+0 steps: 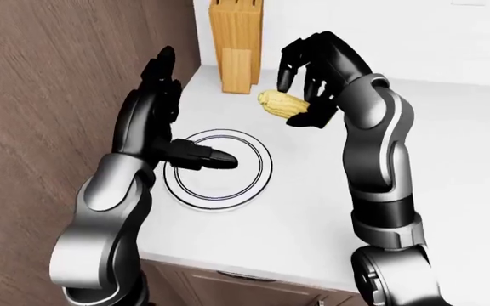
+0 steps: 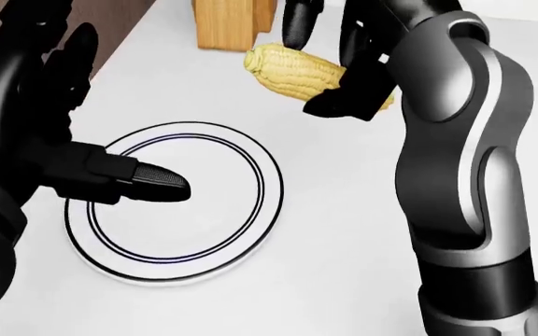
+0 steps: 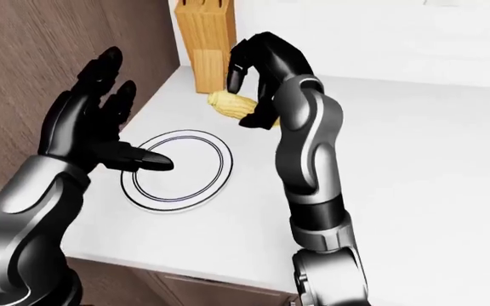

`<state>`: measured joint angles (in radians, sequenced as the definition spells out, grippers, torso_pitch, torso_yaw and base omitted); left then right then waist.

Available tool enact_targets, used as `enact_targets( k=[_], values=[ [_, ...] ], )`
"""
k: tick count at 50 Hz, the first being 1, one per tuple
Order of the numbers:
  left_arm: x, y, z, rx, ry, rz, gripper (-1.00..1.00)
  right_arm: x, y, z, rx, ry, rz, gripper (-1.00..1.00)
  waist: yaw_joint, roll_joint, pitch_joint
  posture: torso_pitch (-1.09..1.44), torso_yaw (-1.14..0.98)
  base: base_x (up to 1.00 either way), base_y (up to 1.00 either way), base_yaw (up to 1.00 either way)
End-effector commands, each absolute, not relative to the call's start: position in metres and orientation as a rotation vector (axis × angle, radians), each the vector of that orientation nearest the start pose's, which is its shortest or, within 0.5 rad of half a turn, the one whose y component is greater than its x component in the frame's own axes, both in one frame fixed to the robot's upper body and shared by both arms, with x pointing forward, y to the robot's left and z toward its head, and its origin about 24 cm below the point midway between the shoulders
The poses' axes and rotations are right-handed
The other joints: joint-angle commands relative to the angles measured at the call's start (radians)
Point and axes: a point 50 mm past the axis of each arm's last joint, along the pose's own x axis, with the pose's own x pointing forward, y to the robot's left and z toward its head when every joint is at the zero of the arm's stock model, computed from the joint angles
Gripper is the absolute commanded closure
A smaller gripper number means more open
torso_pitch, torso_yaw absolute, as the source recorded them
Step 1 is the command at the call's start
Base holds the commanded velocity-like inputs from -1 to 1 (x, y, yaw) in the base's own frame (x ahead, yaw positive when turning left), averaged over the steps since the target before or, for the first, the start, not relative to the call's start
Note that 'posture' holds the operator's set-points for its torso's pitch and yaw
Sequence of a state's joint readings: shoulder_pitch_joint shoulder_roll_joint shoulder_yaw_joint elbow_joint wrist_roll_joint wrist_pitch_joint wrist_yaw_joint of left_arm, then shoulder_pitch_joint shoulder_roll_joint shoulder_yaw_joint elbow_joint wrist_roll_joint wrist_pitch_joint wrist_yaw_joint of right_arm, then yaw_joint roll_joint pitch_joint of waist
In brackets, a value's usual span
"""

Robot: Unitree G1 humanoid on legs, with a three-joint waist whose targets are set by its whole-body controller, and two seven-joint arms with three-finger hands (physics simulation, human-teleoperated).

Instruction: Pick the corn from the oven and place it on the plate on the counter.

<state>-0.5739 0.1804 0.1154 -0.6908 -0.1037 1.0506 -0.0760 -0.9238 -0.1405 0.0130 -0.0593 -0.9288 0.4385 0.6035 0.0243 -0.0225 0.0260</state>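
Head view: my right hand [image 2: 343, 66] is clamped on the bumpy yellow corn [image 2: 292, 70], held beyond and to the right of the round white plate [image 2: 241, 238]; my left hand [image 2: 35, 133] is spread over the plate's left rim. Left-eye view: a wooden knife block [image 1: 235, 44] stands beyond the plate, with bare white counter [image 1: 458, 178] to its right.

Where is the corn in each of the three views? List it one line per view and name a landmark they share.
Left-eye view: the corn sits upper middle, held in the right hand, up and right of the plate.
Head view: top middle, up and right of the plate.
Right-eye view: upper middle, left of centre.
Shared landmark: the wooden knife block, just up and left of the corn.
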Motion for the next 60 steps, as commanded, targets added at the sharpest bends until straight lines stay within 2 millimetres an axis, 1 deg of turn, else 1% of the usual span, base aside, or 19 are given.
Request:
enact_targets(
  k=[1,4,8,16,20,22,26,31,35,39,42,49,57,59,60],
  values=[
    [0.263,0.146,0.255,0.111,-0.291,-0.135,-1.00,0.330,-0.108,0.292,-1.029,-0.349,0.091,0.95,-0.006,0.013,-0.015,0.00,0.00,0.00,0.00,0.00],
    [0.258,0.148,0.260,0.110,-0.299,-0.135,-1.00,0.326,-0.098,0.295,-1.033,-0.366,0.108,0.95,-0.009,0.017,-0.017,0.00,0.00,0.00,0.00,0.00],
    [0.256,0.150,0.259,0.111,-0.304,-0.133,-1.00,0.324,-0.086,0.298,-1.030,-0.387,0.127,0.95,-0.015,0.020,-0.017,0.00,0.00,0.00,0.00,0.00],
    [0.255,0.152,0.260,0.110,-0.309,-0.129,-1.00,0.328,-0.064,0.293,-1.027,-0.408,0.180,0.95,-0.023,0.029,-0.020,0.00,0.00,0.00,0.00,0.00],
    [0.253,0.155,0.261,0.110,-0.311,-0.125,-1.00,0.328,-0.053,0.296,-1.009,-0.422,0.216,0.95,-0.026,0.033,-0.021,0.00,0.00,0.00,0.00,0.00],
    [0.252,0.156,0.261,0.110,-0.314,-0.125,-1.00,0.330,-0.048,0.300,-0.996,-0.426,0.230,0.95,-0.027,0.035,-0.020,0.00,0.00,0.00,0.00,0.00],
    [0.248,0.159,0.267,0.111,-0.321,-0.119,-1.00,0.330,-0.038,0.303,-0.973,-0.419,0.277,0.95,-0.030,0.041,-0.015,0.00,0.00,0.00,0.00,0.00],
    [0.244,0.164,0.269,0.109,-0.326,-0.108,-1.00,0.326,-0.023,0.304,-0.886,-0.425,0.375,0.95,-0.033,0.053,-0.006,0.00,0.00,0.00,0.00,0.00],
    [0.242,0.166,0.270,0.109,-0.331,-0.107,-1.00,0.326,-0.014,0.305,-0.861,-0.446,0.397,0.95,-0.035,0.061,-0.003,0.00,0.00,0.00,0.00,0.00],
    [0.237,0.170,0.270,0.110,-0.332,-0.101,-1.00,0.322,-0.003,0.307,-0.839,-0.470,0.417,0.95,-0.037,0.066,-0.003,0.00,0.00,0.00,0.00,0.00],
    [0.234,0.173,0.269,0.109,-0.333,-0.098,-1.00,0.320,0.007,0.302,-0.844,-0.478,0.431,0.95,-0.037,0.068,-0.001,0.00,0.00,0.00,0.00,0.00],
    [0.230,0.176,0.271,0.107,-0.340,-0.095,-1.00,0.320,0.021,0.290,-0.877,-0.479,0.451,0.95,-0.037,0.073,-0.003,0.00,0.00,0.00,0.00,0.00],
    [0.230,0.177,0.272,0.104,-0.343,-0.091,-1.00,0.323,0.028,0.274,-0.905,-0.464,0.461,0.92,-0.035,0.075,-0.006,0.00,0.00,0.00,0.00,0.00],
    [0.230,0.176,0.272,0.105,-0.344,-0.093,-1.00,0.324,0.028,0.272,-0.906,-0.458,0.463,0.89,-0.035,0.076,-0.007,0.00,0.00,0.00,0.00,0.00],
    [0.230,0.175,0.272,0.106,-0.344,-0.095,-1.00,0.324,0.029,0.270,-0.909,-0.457,0.465,0.84,-0.035,0.076,-0.008,0.00,0.00,0.00,0.00,0.00]
  ],
)
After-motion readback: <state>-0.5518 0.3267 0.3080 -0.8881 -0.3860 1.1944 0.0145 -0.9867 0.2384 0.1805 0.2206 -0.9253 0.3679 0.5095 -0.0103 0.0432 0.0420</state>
